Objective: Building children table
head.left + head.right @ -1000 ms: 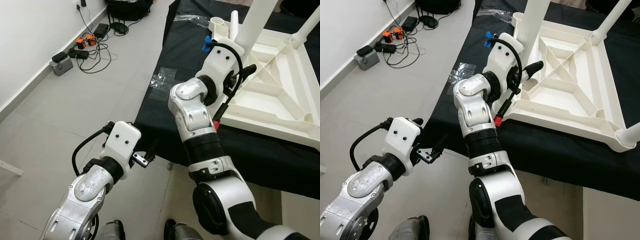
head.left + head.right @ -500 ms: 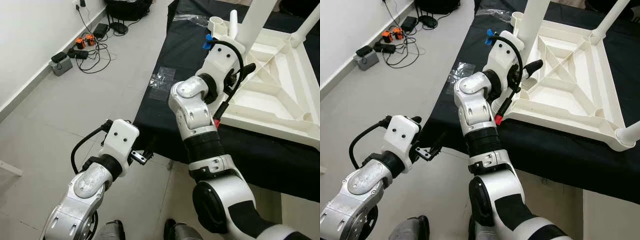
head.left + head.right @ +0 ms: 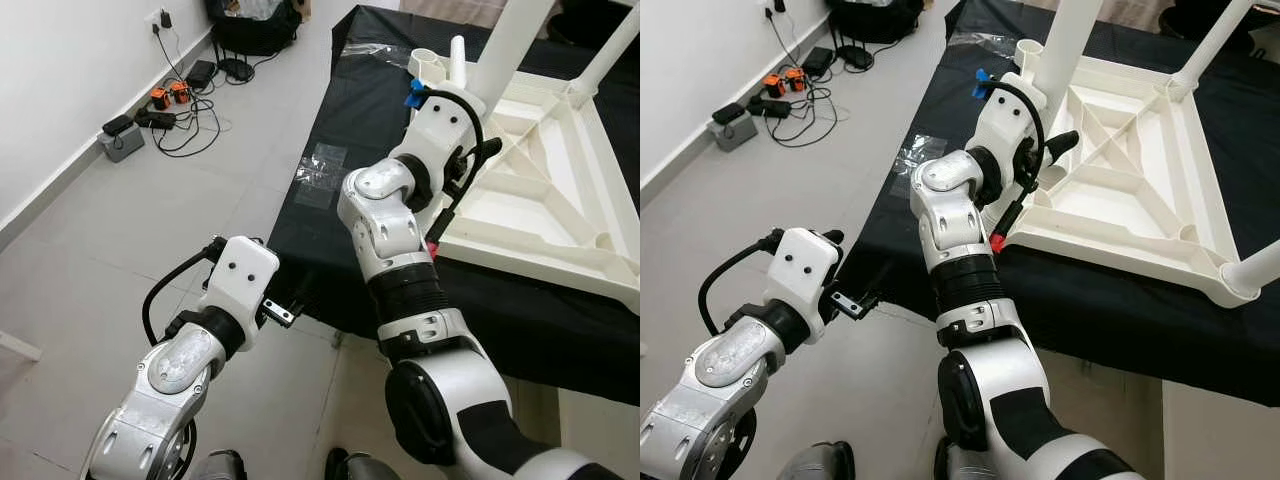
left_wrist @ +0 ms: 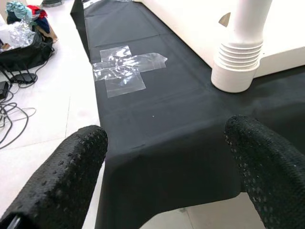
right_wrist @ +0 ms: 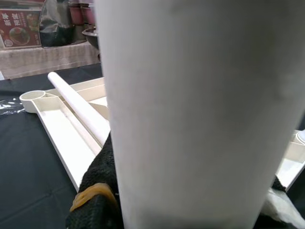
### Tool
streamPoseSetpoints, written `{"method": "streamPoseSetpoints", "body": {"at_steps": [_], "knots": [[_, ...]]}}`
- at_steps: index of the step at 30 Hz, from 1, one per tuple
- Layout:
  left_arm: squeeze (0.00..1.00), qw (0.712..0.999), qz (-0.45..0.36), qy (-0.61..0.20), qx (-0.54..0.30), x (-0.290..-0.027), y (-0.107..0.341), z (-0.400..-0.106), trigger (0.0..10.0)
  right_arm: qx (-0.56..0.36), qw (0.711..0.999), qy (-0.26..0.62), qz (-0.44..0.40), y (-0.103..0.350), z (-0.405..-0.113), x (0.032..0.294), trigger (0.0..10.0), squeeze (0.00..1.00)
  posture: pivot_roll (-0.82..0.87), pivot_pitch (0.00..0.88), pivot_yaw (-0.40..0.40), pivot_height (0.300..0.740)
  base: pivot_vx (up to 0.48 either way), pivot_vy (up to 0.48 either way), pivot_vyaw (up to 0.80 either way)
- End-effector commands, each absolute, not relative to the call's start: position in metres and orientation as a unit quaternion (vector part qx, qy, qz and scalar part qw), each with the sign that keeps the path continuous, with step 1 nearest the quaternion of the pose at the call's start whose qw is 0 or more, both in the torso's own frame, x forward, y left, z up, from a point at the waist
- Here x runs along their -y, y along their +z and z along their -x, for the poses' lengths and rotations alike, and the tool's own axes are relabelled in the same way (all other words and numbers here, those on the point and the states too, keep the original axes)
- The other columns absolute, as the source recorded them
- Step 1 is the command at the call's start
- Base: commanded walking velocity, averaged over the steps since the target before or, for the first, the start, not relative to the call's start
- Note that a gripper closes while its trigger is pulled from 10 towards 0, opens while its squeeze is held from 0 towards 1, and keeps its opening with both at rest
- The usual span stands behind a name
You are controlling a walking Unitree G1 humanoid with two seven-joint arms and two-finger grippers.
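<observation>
Little has changed over the last second: the camera has lifted slightly, and the right arm stays raised against the upturned white table (image 3: 1140,190), which lies tabletop-down on the black cloth (image 3: 1110,310).

Writing: a red poster in the right wrist view's background carries print too small to read.

Right gripper (image 5: 102,191): the white leg (image 5: 190,109) fills the wrist view, with black fingers (image 5: 97,176) on both sides of it, pressed to its surface; holding the leg. From the head, the leg (image 3: 508,45) rises out of frame, top cut off.

Table underside: ribbed, diagonal braces, round sockets at the corners; another leg (image 3: 1200,45) stands at the far corner.

Left gripper (image 4: 167,157): low at the cloth's near edge, fingers (image 4: 62,176) spread wide, holding nothing. Ahead of it: a leg's ringed base (image 4: 237,67) and crossed strips of clear tape.

Floor by the wall: cables and chargers (image 3: 165,100).
</observation>
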State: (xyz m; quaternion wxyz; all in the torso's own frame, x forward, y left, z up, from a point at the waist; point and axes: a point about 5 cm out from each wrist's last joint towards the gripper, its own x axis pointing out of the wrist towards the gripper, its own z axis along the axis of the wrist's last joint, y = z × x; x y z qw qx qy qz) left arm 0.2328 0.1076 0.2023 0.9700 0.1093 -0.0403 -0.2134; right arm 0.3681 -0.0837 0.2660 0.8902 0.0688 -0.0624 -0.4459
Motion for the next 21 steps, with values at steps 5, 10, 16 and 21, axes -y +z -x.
{"method": "streamPoseSetpoints", "body": {"at_steps": [5,10,16,21], "knots": [[0.0,0.969,-0.114,-0.215,0.037,-0.109,0.2,-0.233,10.0,-0.071,0.895,-0.436,-0.064,0.206,-0.365,0.075,10.0,0.0,0.1,0.22,-0.077,0.74,0.0,0.0,0.0],[0.0,0.97,-0.116,-0.212,0.037,-0.11,0.2,-0.235,10.0,-0.039,0.899,-0.427,-0.087,0.215,-0.366,0.075,10.0,0.0,0.1,0.219,-0.076,0.74,0.0,0.0,0.0],[0.0,0.969,-0.115,-0.213,0.039,-0.109,0.2,-0.235,10.0,0.011,0.898,-0.428,-0.098,0.239,-0.368,0.078,10.0,0.0,0.1,0.219,-0.076,0.74,0.0,0.0,0.0],[0.0,0.969,-0.116,-0.214,0.038,-0.109,0.199,-0.235,10.0,0.055,0.898,-0.422,-0.11,0.261,-0.369,0.08,10.0,0.0,0.1,0.215,-0.073,0.74,0.0,0.0,0.0]]}}
